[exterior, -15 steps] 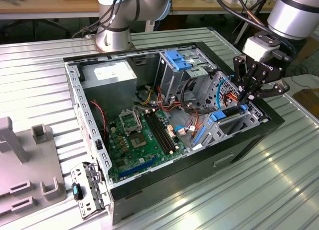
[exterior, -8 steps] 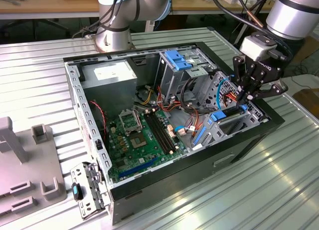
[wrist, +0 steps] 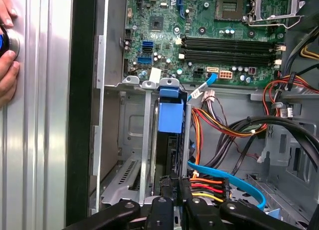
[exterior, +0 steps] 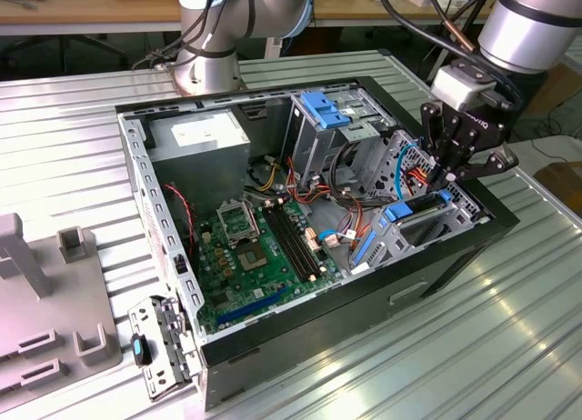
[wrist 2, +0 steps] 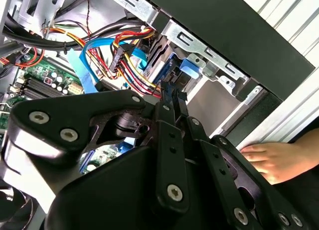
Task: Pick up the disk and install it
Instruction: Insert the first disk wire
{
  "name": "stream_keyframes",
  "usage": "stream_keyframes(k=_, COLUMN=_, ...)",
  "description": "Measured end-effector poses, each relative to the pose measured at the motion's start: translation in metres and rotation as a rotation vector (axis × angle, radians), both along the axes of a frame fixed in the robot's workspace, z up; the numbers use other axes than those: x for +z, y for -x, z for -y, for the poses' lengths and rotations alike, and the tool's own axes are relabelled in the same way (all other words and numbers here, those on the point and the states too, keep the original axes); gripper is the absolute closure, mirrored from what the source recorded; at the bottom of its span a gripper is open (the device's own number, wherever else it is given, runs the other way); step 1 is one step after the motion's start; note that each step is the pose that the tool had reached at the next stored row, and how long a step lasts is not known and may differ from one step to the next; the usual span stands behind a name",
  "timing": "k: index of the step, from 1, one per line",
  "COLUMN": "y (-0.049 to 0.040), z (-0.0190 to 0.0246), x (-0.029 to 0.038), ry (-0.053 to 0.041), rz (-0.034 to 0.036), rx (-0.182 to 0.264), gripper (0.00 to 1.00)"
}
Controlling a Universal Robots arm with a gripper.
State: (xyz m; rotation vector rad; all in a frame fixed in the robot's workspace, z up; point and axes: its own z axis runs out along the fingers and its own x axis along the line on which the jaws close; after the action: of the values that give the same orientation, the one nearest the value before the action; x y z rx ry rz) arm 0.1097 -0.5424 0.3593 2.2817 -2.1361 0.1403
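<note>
First wrist view, looking into an open black desktop computer case (wrist: pixel 82 115): the disk (wrist: pixel 169 120), a flat dark-grey hard drive framed by a bright blue plastic carrier, stands on edge inside a silver metal drive cage (wrist: pixel 134 140) next to the case's black wall. Its long axis runs straight away from my black pincer (wrist: pixel 174 186). The pincer sits at the disk's near end, beside a bundle of red, orange and yellow power wires (wrist: pixel 207 185). I judge the disk to be directly ahead of the pincer and in line with it. The pincer is nearly closed, most likely pinching something. In the exterior view, the pincer hangs over the cage toward the exterior view's right.
</note>
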Motion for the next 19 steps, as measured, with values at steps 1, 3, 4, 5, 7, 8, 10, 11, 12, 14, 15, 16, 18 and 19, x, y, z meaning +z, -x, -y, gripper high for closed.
stream_keyframes(k=1, y=0.0000, z=0.0000, x=0.0000, ry=0.0000, rz=0.0000, rx=0.000, gripper=0.83)
stream_keyframes(k=3, y=0.0000, z=0.0000, x=0.0000, ry=0.0000, rz=0.0001, rx=0.000, gripper=0.83)
stream_keyframes(k=4, y=0.0000, z=0.0000, x=0.0000, ry=0.0000, rz=0.0001, rx=0.000, gripper=0.83)
stream_keyframes(k=5, y=0.0000, z=0.0000, x=0.0000, ry=0.0000, rz=0.0001, rx=0.000, gripper=0.83)
stream_keyframes(k=7, y=0.0001, z=0.0000, x=-0.0001, ry=-0.0001, rz=0.0029, rx=0.000, gripper=0.83)
stream_keyframes(k=8, y=0.0001, z=0.0001, x=-0.0002, ry=-0.0003, rz=0.0068, rx=0.000, gripper=0.83)
stream_keyframes(k=10, y=0.0000, z=-0.0001, x=-0.0001, ry=-0.0001, rz=0.0204, rx=-0.007, gripper=0.83)
stream_keyframes(k=11, y=0.0000, z=-0.0001, x=-0.0001, ry=0.0000, rz=0.0205, rx=-0.007, gripper=0.83)
stream_keyframes(k=12, y=0.0000, z=-0.0001, x=-0.0001, ry=0.0000, rz=0.0206, rx=-0.008, gripper=0.83)
stream_keyframes(k=14, y=0.0001, z=-0.0001, x=-0.0001, ry=0.0000, rz=0.0206, rx=-0.008, gripper=0.83)
stream_keyframes(k=15, y=0.0002, z=-0.0001, x=-0.0001, ry=-0.0001, rz=0.0206, rx=-0.008, gripper=0.83)
stream_keyframes(k=16, y=0.0001, z=-0.0001, x=-0.0002, ry=0.0000, rz=0.0207, rx=-0.009, gripper=0.83)
stream_keyframes(k=18, y=0.0002, z=-0.0002, x=-0.0007, ry=0.0000, rz=0.0208, rx=-0.023, gripper=0.83)
stream_keyframes(k=19, y=0.0002, z=-0.0002, x=-0.0012, ry=0.0003, rz=0.0208, rx=-0.035, gripper=0.83)
